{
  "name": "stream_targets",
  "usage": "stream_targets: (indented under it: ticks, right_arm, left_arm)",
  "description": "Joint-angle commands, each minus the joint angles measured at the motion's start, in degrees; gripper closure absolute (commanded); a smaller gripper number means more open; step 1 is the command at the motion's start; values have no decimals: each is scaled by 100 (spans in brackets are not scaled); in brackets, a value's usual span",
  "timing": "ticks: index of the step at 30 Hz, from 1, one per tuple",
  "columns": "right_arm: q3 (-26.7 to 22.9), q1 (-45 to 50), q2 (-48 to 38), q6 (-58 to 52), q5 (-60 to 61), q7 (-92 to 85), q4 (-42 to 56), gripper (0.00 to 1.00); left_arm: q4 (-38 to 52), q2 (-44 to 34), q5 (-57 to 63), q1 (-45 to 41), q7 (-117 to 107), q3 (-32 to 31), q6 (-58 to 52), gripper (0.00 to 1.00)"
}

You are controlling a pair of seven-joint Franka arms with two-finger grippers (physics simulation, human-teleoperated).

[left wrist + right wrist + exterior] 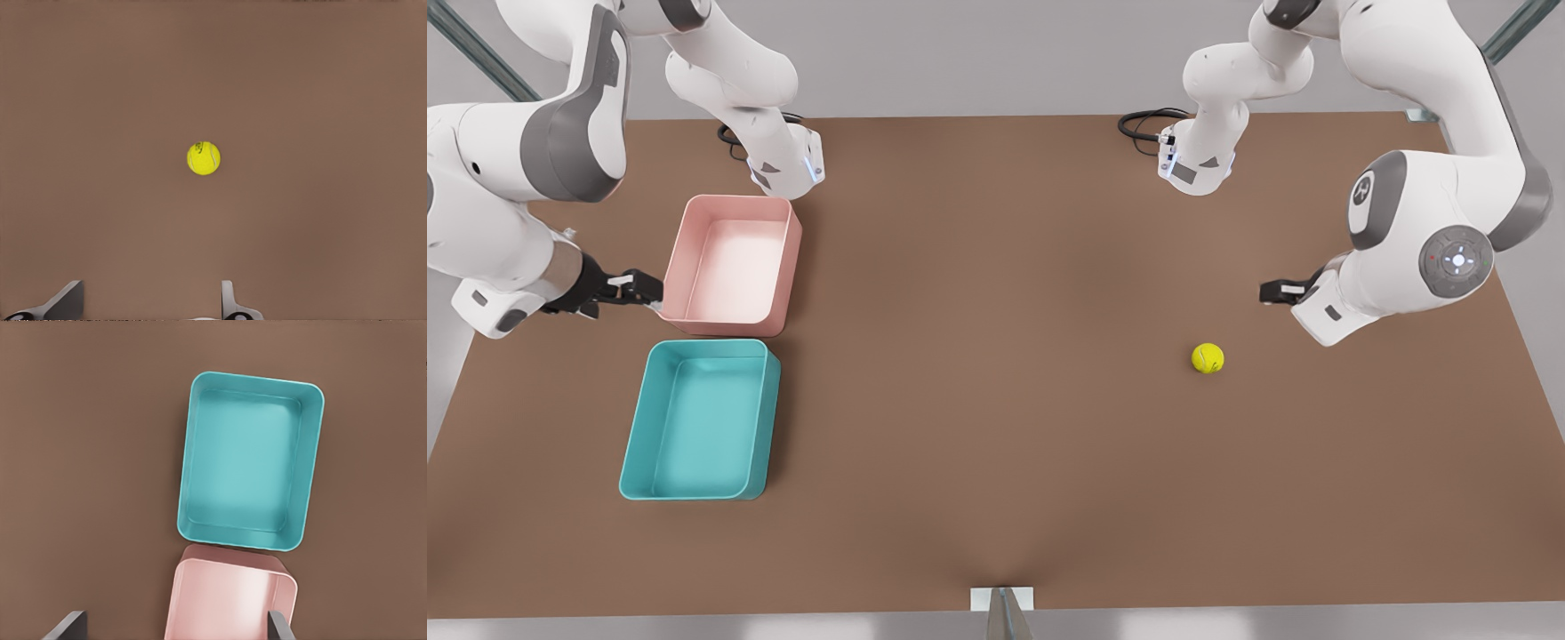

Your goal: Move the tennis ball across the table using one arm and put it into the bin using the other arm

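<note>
The tennis ball [1208, 358] lies on the brown table [996, 373] toward the front view's right. My left gripper [1272, 291] hangs above the table just behind and to the right of it. In the left wrist view the ball [203, 158] sits some way ahead of the left gripper [148, 308], which is open and holds nothing. The teal bin [698, 427] lies with nothing in it at the front view's left. My right gripper [640, 289] hovers beside the pink tray, just behind the bin. Seen from the right wrist, the bin [243, 467] lies beyond the open right gripper [173, 630].
A pink tray [734, 267] of like size stands directly behind the teal bin, nearly touching it, and shows again as the pink tray [230, 600] in the right wrist view. Both arm bases stand at the table's far edge, each with a black cable [1143, 124].
</note>
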Motion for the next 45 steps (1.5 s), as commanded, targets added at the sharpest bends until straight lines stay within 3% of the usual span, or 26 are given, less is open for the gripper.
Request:
stream_targets:
  ticks: [1,2,3,4,5,6,8,10,13,19,25,39,44,45]
  right_arm:
    - [1,0,-18,244,0,-318,-33,0]
    - [10,9,-9,244,0,-309,-33,0]
    - [10,9,0,244,35,-239,-42,0]
    - [10,-26,52,209,62,-256,-25,0]
    - [1,-44,52,217,26,-300,10,0]
    - [1,-220,52,235,18,-309,28,0]
    - [1,-273,26,191,18,-318,37,0]
    - [-25,-281,26,121,18,-326,37,0]
    - [-17,-273,52,112,0,-326,37,0]
    - [-25,-281,61,121,-9,-326,37,0]
    - [-122,-290,70,121,-26,-335,98,0]
    - [-122,-290,105,121,-9,-335,99,0]
    - [-113,-281,131,130,26,-326,99,0]
    - [-113,-273,132,121,-9,-335,99,0]
  left_arm:
    - [7,-6,97,3,-523,-2,295,0]
    - [-2,-6,88,3,-515,-2,295,0]
    - [-10,-6,88,3,-278,6,234,10]
    - [-115,82,150,-6,179,6,198,68]
    - [-151,381,141,3,485,6,470,79]
    - [-151,750,141,20,2347,41,857,79]
    - [-809,1111,-70,108,4952,226,3124,79]
    - [-1240,1392,-18,108,5460,244,3951,79]
    - [-1443,1629,237,117,9301,252,3697,79]
    - [-1908,1462,475,302,11887,428,3863,79]
    - [-3271,1357,862,284,11730,455,5111,79]
    - [-3719,1366,844,249,10103,455,5164,79]
    - [-3500,1629,870,-1306,6554,367,6026,79]
    - [-3377,1612,879,-1315,4981,-107,6017,79]
